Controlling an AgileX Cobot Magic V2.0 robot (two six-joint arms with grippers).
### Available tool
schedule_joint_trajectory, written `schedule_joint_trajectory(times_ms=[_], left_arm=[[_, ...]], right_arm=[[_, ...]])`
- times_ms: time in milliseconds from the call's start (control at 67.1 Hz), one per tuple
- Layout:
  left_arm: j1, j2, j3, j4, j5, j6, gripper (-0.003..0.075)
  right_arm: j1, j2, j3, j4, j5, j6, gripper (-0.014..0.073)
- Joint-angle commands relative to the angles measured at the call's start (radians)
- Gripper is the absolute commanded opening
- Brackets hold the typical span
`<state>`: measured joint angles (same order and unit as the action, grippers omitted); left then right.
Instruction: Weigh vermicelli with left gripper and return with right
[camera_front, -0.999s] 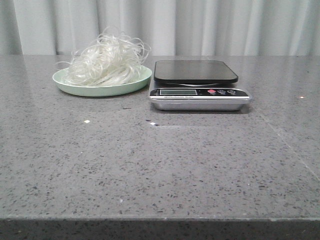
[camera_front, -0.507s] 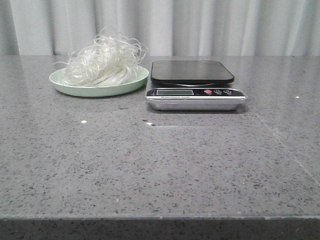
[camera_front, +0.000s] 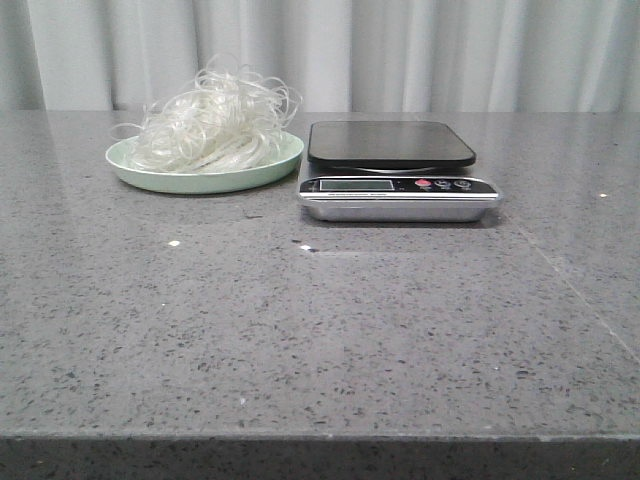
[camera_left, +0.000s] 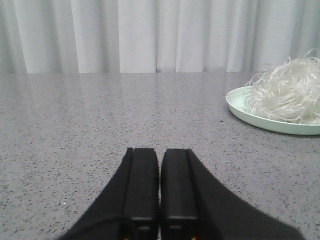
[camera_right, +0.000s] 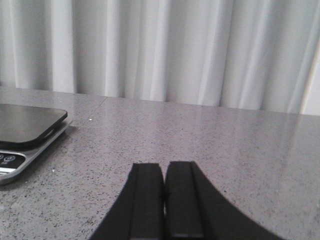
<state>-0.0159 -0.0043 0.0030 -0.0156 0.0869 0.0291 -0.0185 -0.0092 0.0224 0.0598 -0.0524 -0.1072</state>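
The vermicelli (camera_front: 212, 128) is a fluffy whitish tangle heaped on a pale green plate (camera_front: 200, 180) at the back left of the grey table. The left wrist view also shows the vermicelli (camera_left: 290, 95) on the plate (camera_left: 240, 104). A kitchen scale (camera_front: 395, 170) with a bare black platform stands just right of the plate; its corner (camera_right: 25, 130) shows in the right wrist view. My left gripper (camera_left: 159, 151) is shut and empty, low over the table, well away from the plate. My right gripper (camera_right: 164, 166) is shut and empty too, off to the side of the scale. Neither gripper appears in the front view.
A pale curtain (camera_front: 400, 50) hangs behind the table's far edge. The table's front edge (camera_front: 320, 437) runs across the bottom of the front view. The scale's display and buttons (camera_front: 400, 185) face the front.
The whole front view has shifted slightly left and then back; plate and scale keep the same places relative to each other.
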Motion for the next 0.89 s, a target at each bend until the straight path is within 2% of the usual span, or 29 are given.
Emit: schedule_joint_trajectory(times_ms=[0,328,582,880], left_arm=[[-0.004,-0.021,0.008,0.0,-0.087,-0.009,0.0134],[-0.004,-0.021,0.008,0.0,-0.087,-0.009,0.0134],[-0.004,-0.021,0.008,0.0,-0.087,-0.009,0.0134],[-0.004,-0.021,0.008,0.0,-0.087,-0.009,0.0134]], right_arm=[[0.004,-0.018,-0.002,-0.045,-0.107,-0.002,0.016],[0.004,-0.018,-0.002,-0.042,-0.082,0.015,0.016],[0.004,-0.018,-0.002,-0.042,-0.059,0.107,0.016],[0.004,-0.018,-0.002,-0.043,-0.057,0.107,0.016]])
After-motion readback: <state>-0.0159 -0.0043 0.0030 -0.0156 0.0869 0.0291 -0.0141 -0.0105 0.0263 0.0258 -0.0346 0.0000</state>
